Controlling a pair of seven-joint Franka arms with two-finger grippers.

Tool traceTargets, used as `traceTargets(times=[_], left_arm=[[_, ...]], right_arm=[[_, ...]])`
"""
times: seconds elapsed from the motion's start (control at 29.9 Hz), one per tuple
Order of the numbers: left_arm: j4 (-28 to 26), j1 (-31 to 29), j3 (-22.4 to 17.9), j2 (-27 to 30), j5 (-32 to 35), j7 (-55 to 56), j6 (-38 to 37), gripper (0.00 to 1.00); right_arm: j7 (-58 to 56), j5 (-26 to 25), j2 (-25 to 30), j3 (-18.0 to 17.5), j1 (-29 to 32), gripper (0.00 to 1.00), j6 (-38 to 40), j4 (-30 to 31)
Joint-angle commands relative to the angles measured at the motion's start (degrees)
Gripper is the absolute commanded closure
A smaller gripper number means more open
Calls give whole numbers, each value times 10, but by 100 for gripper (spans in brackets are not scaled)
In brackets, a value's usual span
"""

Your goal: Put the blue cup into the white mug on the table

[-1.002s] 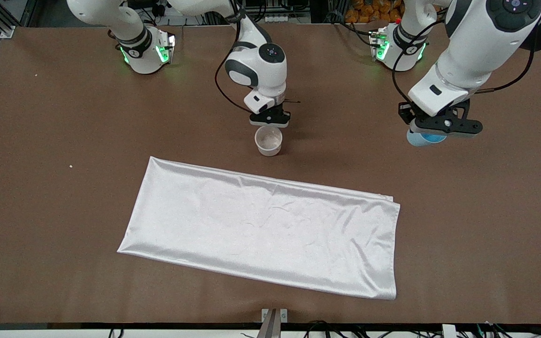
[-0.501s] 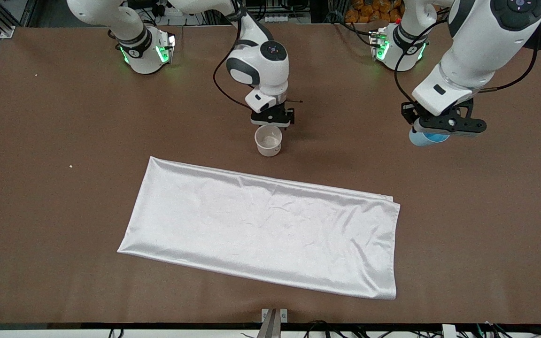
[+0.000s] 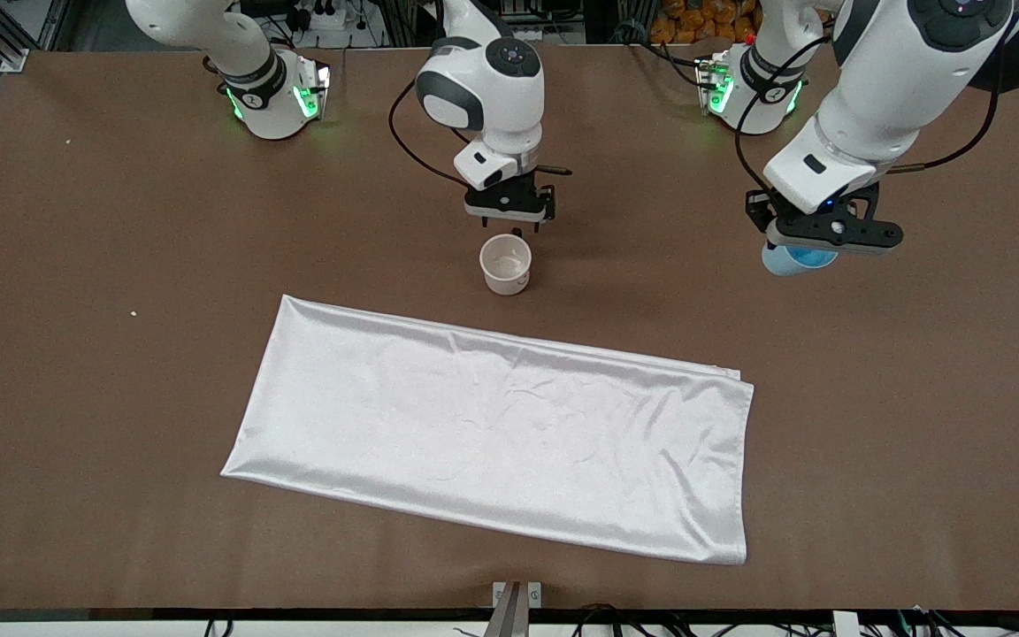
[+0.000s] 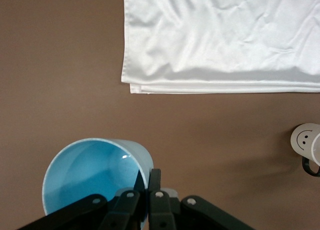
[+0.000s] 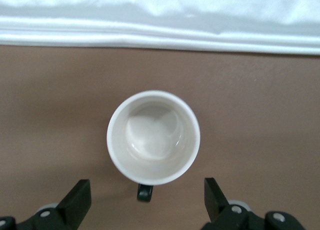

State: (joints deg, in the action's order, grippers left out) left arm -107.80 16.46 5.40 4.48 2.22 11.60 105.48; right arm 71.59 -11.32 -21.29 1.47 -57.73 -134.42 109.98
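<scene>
The left gripper (image 3: 815, 243) is pinching the rim of the blue cup (image 3: 788, 259), its fingers (image 4: 155, 180) pressed together on the cup's wall, one inside and one outside; the cup is hanging over bare table (image 3: 103, 265) toward the left arm's end, apparently clear of the surface, though contact cannot be ruled out. The white mug (image 3: 505, 264) is standing upright and empty on the table, just beside the edge of the white satin cloth (image 3: 492, 438) that lies farther from the front camera, its dark handle (image 5: 144, 192) pointing toward the right gripper (image 3: 509, 221). That gripper is hovering above the mug with its fingers (image 5: 77, 197) spread wide and gripping nothing; the right arm is moving up, away from the mug. Step in hand, as judged: carrying the cup, grasp made, insertion not yet begun; cup and mug are well apart. Next move is calling for a traverse over the table toward the mug, centring the cup above the mouth, lowering it upright, then releasing. The right gripper is still close to the mug, so clearance needs watching.
</scene>
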Motion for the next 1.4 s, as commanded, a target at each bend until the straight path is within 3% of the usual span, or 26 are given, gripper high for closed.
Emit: traceTargets(times=[0.0, 0.37, 0.63, 1.0, 1.37], left_arm=[[1, 0, 17, 4, -9, 7, 11, 100], [46, 9, 79, -40, -5, 7, 13, 100], [108, 21, 134, -111, -4, 25, 22, 100], [162, 101, 138, -209, 13, 47, 58, 100], [166, 194, 138, -299, 130, 118, 139, 100]], right_arm=[[-48, -9, 3, -2, 40, 0, -5, 9], [-235, 0, -3, -4, 161, 0, -15, 8], [-400, 51, 4, -3, 262, 0, -11, 6], [-543, 53, 3, -2, 397, 0, -8, 15], [-564, 53, 5, -2, 438, 0, -23, 50]])
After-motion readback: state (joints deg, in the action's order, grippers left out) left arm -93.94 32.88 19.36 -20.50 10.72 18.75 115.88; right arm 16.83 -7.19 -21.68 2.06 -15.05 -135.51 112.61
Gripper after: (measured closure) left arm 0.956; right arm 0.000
